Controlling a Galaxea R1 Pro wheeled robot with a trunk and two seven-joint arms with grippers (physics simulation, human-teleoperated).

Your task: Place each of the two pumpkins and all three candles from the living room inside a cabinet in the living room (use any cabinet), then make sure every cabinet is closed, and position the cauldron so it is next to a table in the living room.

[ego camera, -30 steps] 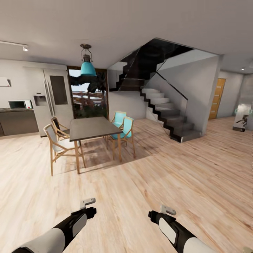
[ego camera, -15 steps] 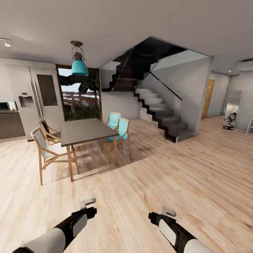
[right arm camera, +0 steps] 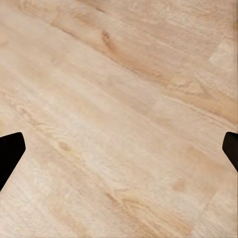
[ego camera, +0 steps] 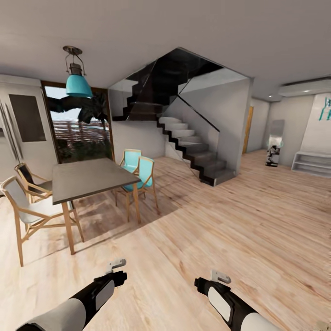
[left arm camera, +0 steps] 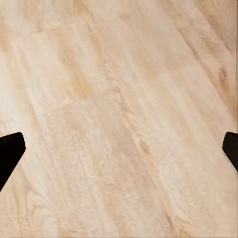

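The pumpkins, candles, cabinet, cauldron and living-room table are out of view. In the head view my two black-and-white forearms reach forward low over a pale wood floor, the left arm (ego camera: 103, 287) and the right arm (ego camera: 216, 289). The left gripper (left arm camera: 119, 153) is open above bare floorboards, its dark fingertips (left arm camera: 10, 148) wide apart with nothing between them. The right gripper (right arm camera: 119, 153) is open too, fingertips (right arm camera: 10, 146) spread over plank flooring, holding nothing.
A dark-topped dining set (ego camera: 87, 177) with teal chairs (ego camera: 138, 172) and wooden chairs (ego camera: 23, 202) stands left of me under a teal pendant lamp (ego camera: 78, 82). A staircase (ego camera: 193, 149) rises straight ahead. Pale low shelves (ego camera: 315, 163) sit far right. Open floor stretches ahead and right.
The whole head view has slid leftward, so the camera has turned right: the kitchen counter left the frame and the pale shelves came in. Both arms hold the same pose.
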